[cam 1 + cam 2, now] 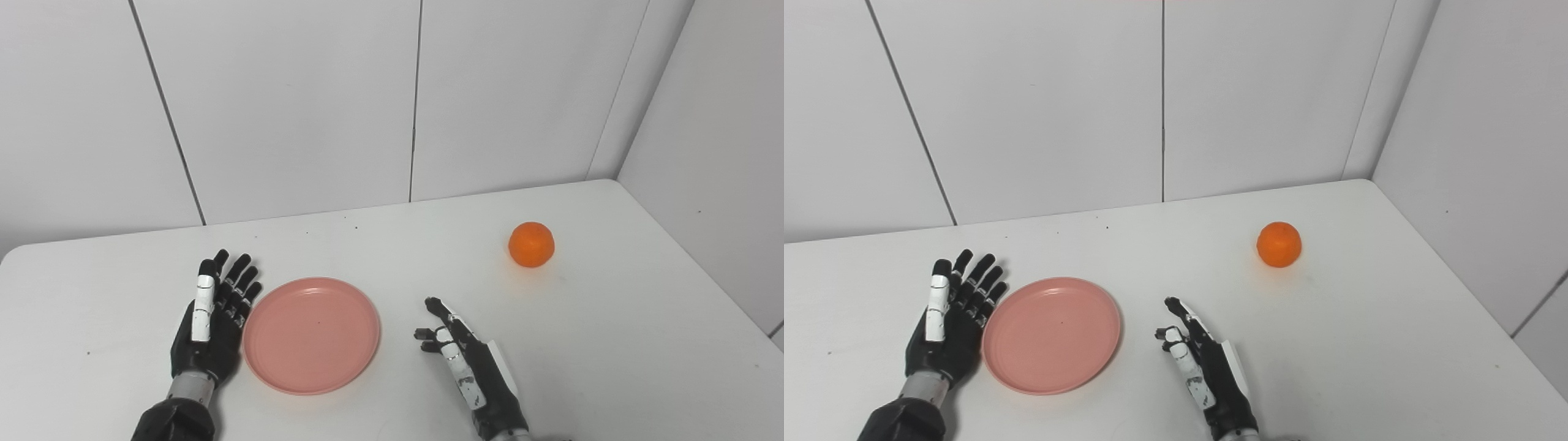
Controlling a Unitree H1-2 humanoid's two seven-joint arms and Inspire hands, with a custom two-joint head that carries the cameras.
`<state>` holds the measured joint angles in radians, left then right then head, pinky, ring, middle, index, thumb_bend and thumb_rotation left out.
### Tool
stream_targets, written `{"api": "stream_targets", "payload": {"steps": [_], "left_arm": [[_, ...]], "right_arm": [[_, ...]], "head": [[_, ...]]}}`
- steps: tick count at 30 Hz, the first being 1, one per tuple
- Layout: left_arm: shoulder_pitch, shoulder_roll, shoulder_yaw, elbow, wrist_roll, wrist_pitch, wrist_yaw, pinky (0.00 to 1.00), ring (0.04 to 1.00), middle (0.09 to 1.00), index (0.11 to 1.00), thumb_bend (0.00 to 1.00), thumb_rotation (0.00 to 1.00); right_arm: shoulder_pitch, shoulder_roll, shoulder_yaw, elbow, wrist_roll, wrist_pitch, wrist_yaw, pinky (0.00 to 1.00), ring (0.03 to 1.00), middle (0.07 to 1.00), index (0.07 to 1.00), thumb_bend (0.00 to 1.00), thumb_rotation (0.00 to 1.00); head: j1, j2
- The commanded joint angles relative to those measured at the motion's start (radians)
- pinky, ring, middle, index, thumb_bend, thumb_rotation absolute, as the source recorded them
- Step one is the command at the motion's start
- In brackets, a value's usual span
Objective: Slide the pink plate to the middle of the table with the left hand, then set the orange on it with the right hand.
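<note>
White wall panels back the white table (612, 343), and nothing lies between the things on it. Near the front, left of centre, lies the pink plate (311, 334); the orange (531, 244) sits well apart at far right. Left hand (211, 324) rests against the plate's left rim, fingers (236, 283) straight and spread. Right hand (465, 364) holds nothing, fingers loosely apart.

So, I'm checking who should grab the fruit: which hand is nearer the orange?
Right. The right hand sits below-left of the orange, apart from it; the left hand is farther, beyond the pink plate.
</note>
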<state>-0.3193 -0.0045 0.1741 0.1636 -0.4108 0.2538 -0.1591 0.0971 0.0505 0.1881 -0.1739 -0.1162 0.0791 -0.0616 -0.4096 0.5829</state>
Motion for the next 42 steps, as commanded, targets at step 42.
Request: {"api": "stream_targets", "payload": {"steps": [42], "left_arm": [[-0.014, 0.025, 0.0, 0.041, -0.043, -0.026, -0.065, 1.0, 0.971, 0.949, 1.0, 0.79, 0.72]], "right_arm": [[-0.218, -0.26, -0.118, -0.153, -0.707, -0.044, -0.08, 0.69, 0.774, 0.817, 0.805, 0.79, 0.99]], "head": [[0.0, -0.051]]}}
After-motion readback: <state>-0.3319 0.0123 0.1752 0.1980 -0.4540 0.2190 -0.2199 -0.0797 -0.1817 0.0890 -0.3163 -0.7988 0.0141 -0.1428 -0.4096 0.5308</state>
